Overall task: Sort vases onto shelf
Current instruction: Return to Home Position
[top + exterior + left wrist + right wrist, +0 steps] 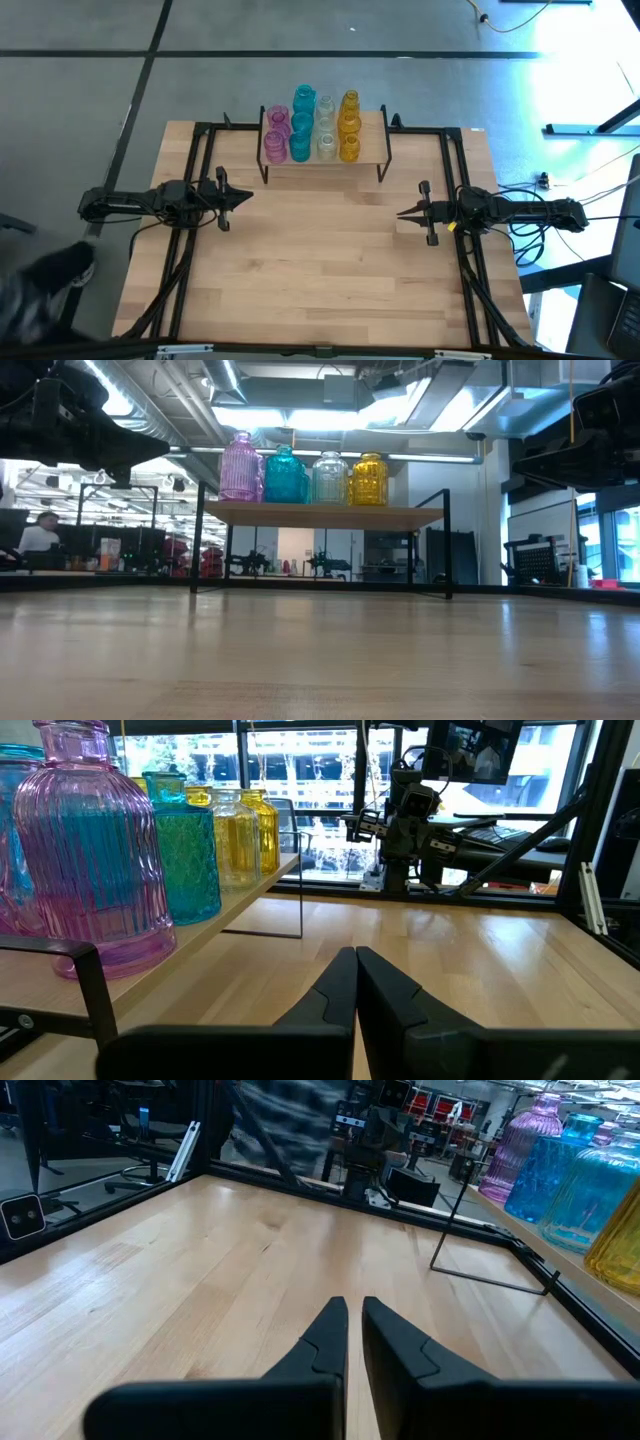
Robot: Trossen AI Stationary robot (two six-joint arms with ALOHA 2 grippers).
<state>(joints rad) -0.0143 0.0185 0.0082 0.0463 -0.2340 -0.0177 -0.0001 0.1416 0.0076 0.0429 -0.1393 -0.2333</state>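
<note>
The shelf stands at the middle of the table's far edge on thin black legs. Its wooden board carries the vases in four rows by colour: pink, teal, clear and yellow. All stand upright on their bases. My left gripper hovers shut at the table's left, pointing level toward the right, with nothing in it. My right gripper hovers shut at the table's right, pointing left, also holding nothing. In the left wrist view the pink vase is close beside my left gripper.
Black frame rails run along the table's left and right sides by the arm bases. Bare wooden tabletop lies between the two arms and toward the near edge. A person's shoe shows on the floor left of the table.
</note>
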